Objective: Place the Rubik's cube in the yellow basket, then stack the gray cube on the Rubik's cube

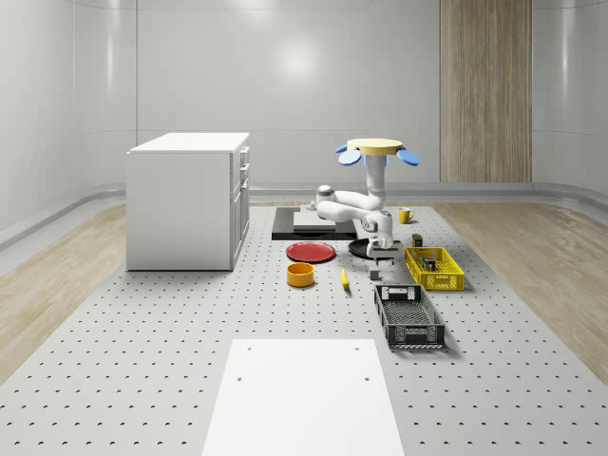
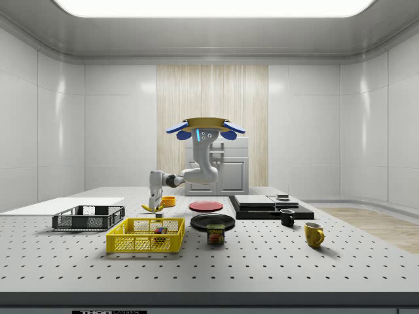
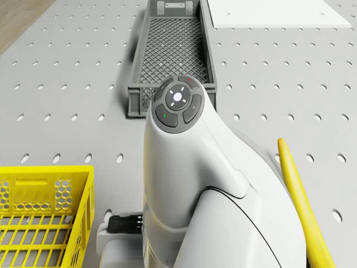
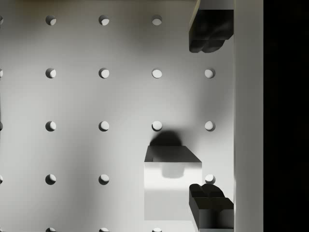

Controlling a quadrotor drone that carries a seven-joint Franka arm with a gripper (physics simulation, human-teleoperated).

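While open, pincer [image 4: 211,116] hangs above gray cube [image 4: 172,191].

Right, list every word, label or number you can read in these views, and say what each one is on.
"SPAM": on the can on the table in front of the black plate, side view.
"THORLABS", partly legible: on the label on the table's front edge, side view.
Button symbols on the arm's control pad, drone view: icons, not text.
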